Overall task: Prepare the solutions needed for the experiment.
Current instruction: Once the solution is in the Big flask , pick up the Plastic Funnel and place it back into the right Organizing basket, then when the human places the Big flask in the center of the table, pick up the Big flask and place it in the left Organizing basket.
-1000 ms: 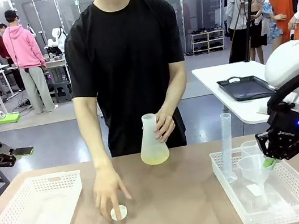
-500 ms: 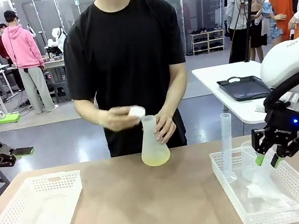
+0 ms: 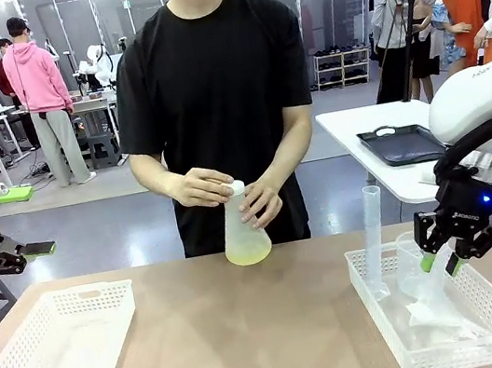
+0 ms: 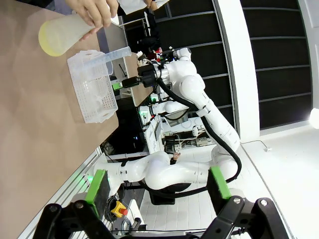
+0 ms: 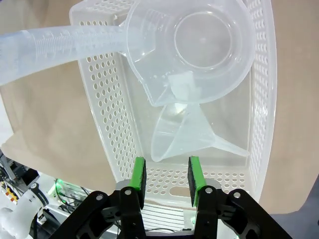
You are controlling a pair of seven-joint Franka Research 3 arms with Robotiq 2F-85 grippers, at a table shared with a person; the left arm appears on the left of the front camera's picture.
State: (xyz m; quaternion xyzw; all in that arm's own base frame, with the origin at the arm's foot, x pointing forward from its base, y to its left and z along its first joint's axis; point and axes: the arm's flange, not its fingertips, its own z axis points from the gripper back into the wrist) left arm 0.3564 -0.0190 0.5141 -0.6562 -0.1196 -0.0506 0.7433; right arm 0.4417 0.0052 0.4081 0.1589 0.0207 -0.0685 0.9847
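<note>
At far left my left gripper (image 4: 158,185) hangs off the table edge, jaws spread wide and empty, unchanged; beside it the left basket (image 3: 75,292) holds nothing I can see. In the middle, the person's hand (image 3: 198,188) has left the table (image 3: 255,352), picked up the white stopper (image 3: 235,187) and now presses it onto the mouth of the frosted flask (image 3: 244,236), which the other hand (image 3: 261,202) steadies; the pale yellow-green solution (image 3: 249,255) sits as a shallow layer at the flask's bottom. To the right stands the graduated cylinder (image 3: 373,238) in the right basket (image 3: 464,357). My right gripper (image 3: 440,262) has let go of the funnel (image 5: 184,134), which now lies on its side in that basket next to a clear beaker (image 5: 199,40); my jaws hover above it, partly apart and gripping nothing. I judge the pouring done and the flask being sealed. Fingers hide whether the stopper is fully seated, I cannot tell if the flask's base touches the table, and the clear labware blurs together in the front view
</note>
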